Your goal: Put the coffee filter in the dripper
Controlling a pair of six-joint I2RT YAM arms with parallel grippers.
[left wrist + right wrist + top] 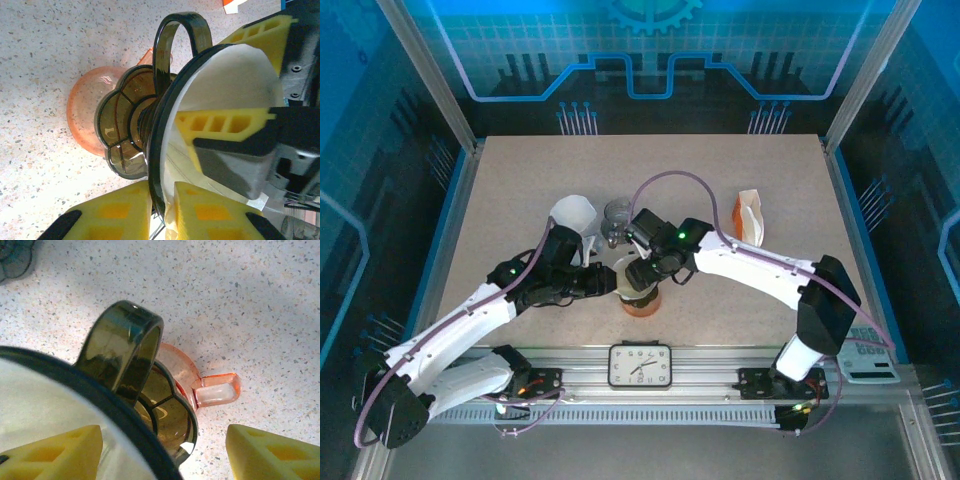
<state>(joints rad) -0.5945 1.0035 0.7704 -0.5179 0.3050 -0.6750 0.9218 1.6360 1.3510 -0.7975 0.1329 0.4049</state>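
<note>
The coffee filter [230, 80] sits in the dripper [125, 130] on an orange cup [82, 115], my right tool [162, 440] wide, one finger inside the paper. My left tool [162, 205], narrow, straddles the rim; whether it grips, I cannot tell. A white paper cone [575, 213] and a glass piece [616, 213] stand behind on the worktop [520, 180].

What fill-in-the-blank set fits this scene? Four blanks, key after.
1. The dripper stands on a pink ___.
2. The white paper lining the dripper is the ___.
3. The right gripper is ___, one finger over the paper, one outside the rim.
4. Between the two arms' bases sits a ___.
Missing: cup; filter; open; clock.
</note>
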